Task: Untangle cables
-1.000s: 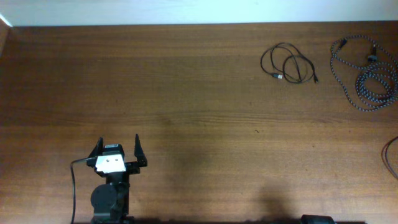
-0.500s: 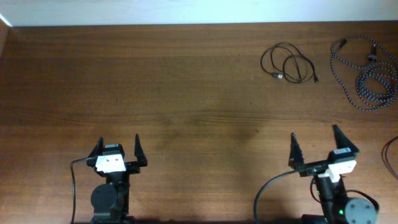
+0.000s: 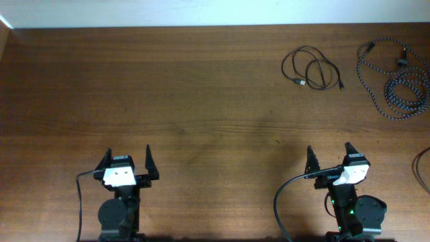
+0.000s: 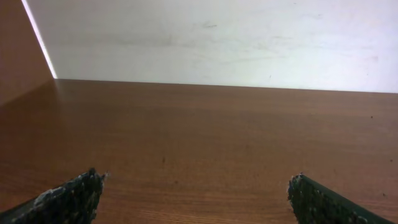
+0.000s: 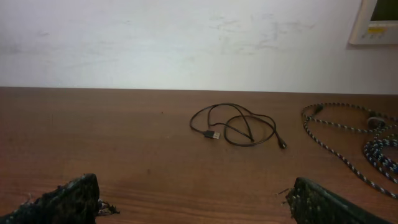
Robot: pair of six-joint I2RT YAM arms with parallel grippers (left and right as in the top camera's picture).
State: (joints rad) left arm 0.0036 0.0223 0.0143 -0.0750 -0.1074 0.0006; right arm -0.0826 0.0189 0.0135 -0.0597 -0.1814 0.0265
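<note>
A plain black cable (image 3: pixel 300 82) lies in loose loops at the table's far right. Right of it, with a gap between them, a black-and-white speckled cable (image 3: pixel 403 94) lies coiled near the right edge. The right wrist view shows both ahead: the black cable (image 5: pixel 213 134) centre, the speckled cable (image 5: pixel 336 146) at the right. My left gripper (image 3: pixel 127 152) stands open at the front left, far from both cables; its view (image 4: pixel 195 178) holds only bare wood and the white wall. At the front right my right gripper (image 3: pixel 329 149) (image 5: pixel 194 182) is open, with nothing between its fingers, well short of the cables.
The wooden table (image 3: pixel 201 101) ends at a white wall (image 3: pixel 215 12) at the back. Thick arm wires curve beside the left base (image 3: pixel 79 202) and the right base (image 3: pixel 281 198). Another thick wire (image 3: pixel 423 168) shows at the right edge. A white box (image 5: pixel 376 22) hangs on the wall.
The right arm has come into view at the front right and then shifted a little left. The left arm and both cables have not moved.
</note>
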